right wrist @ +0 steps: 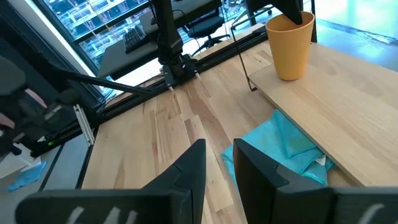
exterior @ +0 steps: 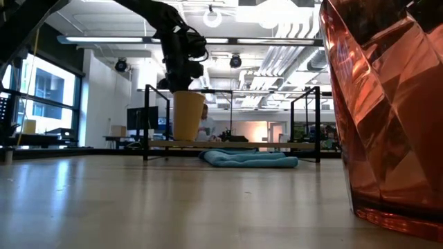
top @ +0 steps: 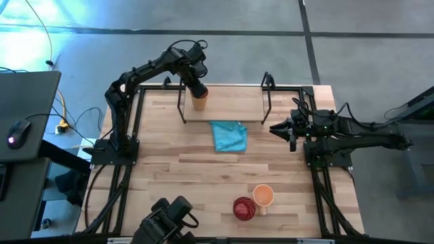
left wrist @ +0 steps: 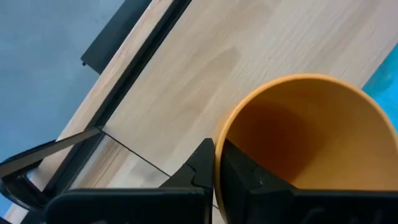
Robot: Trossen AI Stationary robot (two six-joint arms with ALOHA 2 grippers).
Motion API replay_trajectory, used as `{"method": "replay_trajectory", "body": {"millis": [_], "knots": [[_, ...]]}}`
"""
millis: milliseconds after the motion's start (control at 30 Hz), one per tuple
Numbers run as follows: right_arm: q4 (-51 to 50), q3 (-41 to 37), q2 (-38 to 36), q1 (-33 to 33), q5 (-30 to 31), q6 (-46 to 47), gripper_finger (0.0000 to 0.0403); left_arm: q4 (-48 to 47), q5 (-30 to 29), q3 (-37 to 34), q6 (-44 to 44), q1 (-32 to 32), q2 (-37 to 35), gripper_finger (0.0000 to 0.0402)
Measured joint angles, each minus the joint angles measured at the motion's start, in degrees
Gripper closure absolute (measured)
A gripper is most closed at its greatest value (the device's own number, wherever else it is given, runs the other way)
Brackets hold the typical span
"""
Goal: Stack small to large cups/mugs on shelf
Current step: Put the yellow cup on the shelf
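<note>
Mustard-tan tumbler (top: 199, 101) was pinched at its rim by the closed left gripper (top: 197, 91) on the shelf (top: 230, 106); nothing was held by the slightly open right gripper (top: 277, 127).

Mustard tumbler (right wrist: 290, 46) upright on the shelf (right wrist: 348, 118) — blue cloth (right wrist: 283, 149) beside it.

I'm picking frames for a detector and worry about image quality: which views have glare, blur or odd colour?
Low view: the dark red ribbed cup fills the right side, close and soft, with bright highlights; ceiling lights glare. High view: blue glare at the upper left corner. Left wrist view: the mustard-tan tumbler is cropped, evenly lit. Right wrist view: the windows look blue.
</note>
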Motion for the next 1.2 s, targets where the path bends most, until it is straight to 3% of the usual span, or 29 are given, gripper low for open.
{"method": "replay_trajectory", "body": {"millis": [467, 800, 1200], "knots": [[2.16, 0.0, 0.0, -0.02, 0.11, -0.53, 0.0332, 0.77, -2.38, -0.5, 0.34, -0.17, -0.96, 0.0339], [2.12, 0.0, 0.0, -0.01, 0.16, -0.27, 0.0332, 1.15, -1.31, -0.28, 0.5, -0.65, -1.38, 0.0396], [2.1, 0.0, 0.0, 0.0, 0.17, -0.04, 0.0332, 1.15, -1.43, -0.28, 0.23, -0.63, -1.23, 0.0384]]}}
